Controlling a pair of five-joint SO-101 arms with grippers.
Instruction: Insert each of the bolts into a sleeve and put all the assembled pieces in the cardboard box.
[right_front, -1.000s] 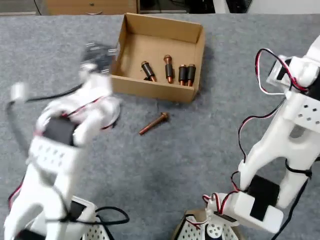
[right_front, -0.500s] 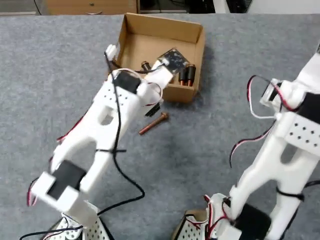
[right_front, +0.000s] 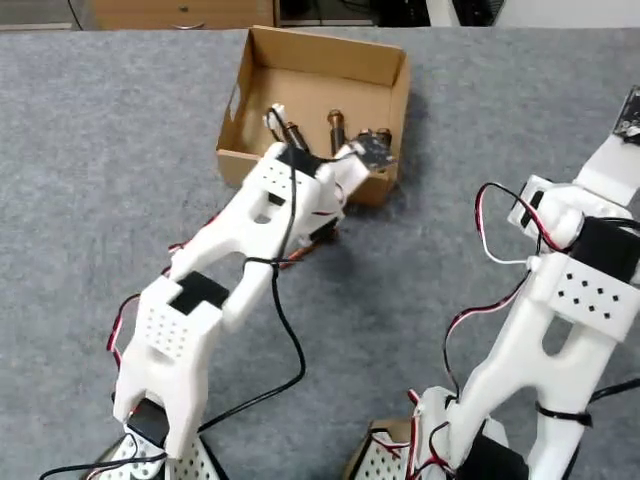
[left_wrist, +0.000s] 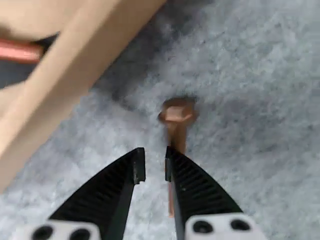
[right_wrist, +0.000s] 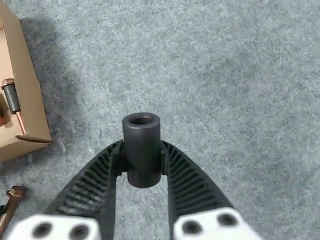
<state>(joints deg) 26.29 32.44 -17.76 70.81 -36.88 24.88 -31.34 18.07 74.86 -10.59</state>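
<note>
Barely parted, the left pincer (left_wrist: 150, 165) hovered over the table (left_wrist: 260, 75), one finger across the bolt's (left_wrist: 177, 115) shank beside the cardboard box (left_wrist: 75, 70); the right pincer (right_wrist: 142, 157) clenched a dark sleeve (right_wrist: 141, 140).

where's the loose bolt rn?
In the left wrist view, the loose bolt lies on the grey table just outside the cardboard box wall, right ahead of the left gripper, not gripped.
</note>
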